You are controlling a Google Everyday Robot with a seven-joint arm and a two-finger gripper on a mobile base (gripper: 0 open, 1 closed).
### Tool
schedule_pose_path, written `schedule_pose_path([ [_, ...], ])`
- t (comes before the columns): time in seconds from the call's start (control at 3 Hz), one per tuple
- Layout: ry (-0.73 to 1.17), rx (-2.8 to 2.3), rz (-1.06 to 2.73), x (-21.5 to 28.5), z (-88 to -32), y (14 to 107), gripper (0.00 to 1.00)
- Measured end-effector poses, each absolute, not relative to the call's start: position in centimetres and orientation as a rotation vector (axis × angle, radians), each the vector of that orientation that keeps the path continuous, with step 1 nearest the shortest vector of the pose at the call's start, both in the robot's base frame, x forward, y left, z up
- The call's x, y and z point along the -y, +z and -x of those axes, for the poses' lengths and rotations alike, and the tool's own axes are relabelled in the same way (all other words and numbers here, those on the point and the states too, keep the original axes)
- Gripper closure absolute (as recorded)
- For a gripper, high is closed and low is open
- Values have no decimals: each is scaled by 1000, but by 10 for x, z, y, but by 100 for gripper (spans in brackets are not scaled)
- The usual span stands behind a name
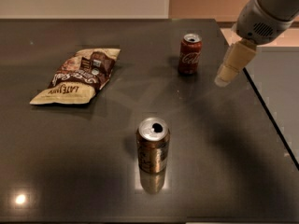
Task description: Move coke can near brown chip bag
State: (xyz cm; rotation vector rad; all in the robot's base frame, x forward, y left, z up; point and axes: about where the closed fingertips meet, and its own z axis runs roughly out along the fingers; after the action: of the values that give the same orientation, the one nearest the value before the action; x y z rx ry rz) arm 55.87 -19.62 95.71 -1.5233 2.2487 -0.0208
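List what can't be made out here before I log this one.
- Camera view: the arm above the gripper, which hangs right of the coke can and apart from it, runs off the top right edge.
- Gold can: label lettering unreadable, dim and small.
- Brown chip bag: fine print too small.
- Table: left side cut off by the frame edge.
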Motion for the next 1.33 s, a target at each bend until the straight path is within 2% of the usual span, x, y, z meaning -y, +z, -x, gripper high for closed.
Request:
schedule_pose_path([
  [0.67,85,-2269,1353,188,-657,938,0],
  [1.33,232,-2248,1250,174,-716,912,0],
])
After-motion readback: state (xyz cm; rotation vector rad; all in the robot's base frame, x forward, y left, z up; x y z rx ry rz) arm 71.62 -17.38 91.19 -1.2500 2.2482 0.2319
